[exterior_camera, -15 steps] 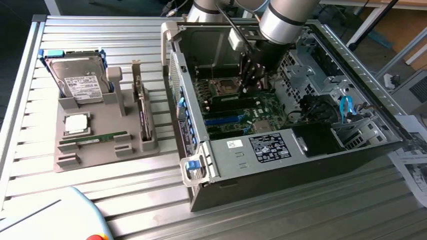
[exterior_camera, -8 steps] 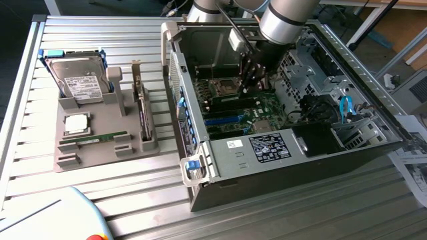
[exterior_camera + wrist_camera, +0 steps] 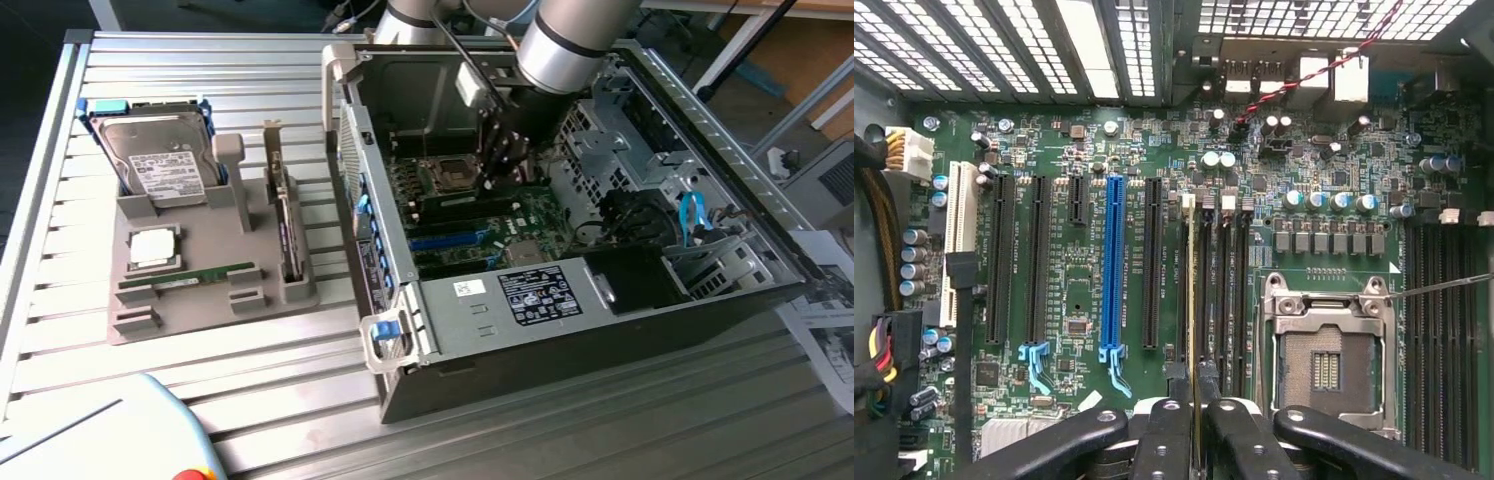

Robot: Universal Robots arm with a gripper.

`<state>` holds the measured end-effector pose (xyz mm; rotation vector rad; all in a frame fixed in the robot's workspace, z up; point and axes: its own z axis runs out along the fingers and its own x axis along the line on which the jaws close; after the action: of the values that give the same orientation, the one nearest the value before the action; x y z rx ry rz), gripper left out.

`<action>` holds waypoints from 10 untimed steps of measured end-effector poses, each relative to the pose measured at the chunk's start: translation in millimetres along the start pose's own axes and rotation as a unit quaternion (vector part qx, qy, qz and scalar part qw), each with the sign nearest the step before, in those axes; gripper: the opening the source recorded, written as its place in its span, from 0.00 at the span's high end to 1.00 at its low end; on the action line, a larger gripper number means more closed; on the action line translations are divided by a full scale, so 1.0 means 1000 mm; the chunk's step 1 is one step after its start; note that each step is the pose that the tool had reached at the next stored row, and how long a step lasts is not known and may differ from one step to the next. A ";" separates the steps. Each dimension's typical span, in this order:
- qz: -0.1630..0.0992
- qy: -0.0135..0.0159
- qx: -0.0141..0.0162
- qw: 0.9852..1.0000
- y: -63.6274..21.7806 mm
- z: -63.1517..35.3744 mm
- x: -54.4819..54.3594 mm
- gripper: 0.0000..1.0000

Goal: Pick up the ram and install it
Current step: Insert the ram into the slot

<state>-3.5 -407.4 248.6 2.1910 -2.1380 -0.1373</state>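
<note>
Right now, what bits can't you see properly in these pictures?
- Wrist view: the ram shows edge-on, so its chips are hidden; the pincer covers one end.
- Exterior view: the arm and pincer hide how deep the ram sits.
- Exterior view: the label has print too small to read.
- Exterior view: a pale thing is cut off by the picture's edge.

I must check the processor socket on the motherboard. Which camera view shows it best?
The wrist view: the processor socket is close, seen from above, and empty. The exterior view shows it farther off, at a slant.
</note>
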 end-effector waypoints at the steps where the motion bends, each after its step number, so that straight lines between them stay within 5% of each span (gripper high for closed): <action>1: 0.000 0.000 -0.001 1.000 -0.0002 0.0023 0.000 0.87; 10: -0.001 0.000 -0.005 1.000 -0.0029 0.0047 0.000 0.87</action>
<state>-1.2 -407.3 243.5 2.1878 -2.1309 -0.1471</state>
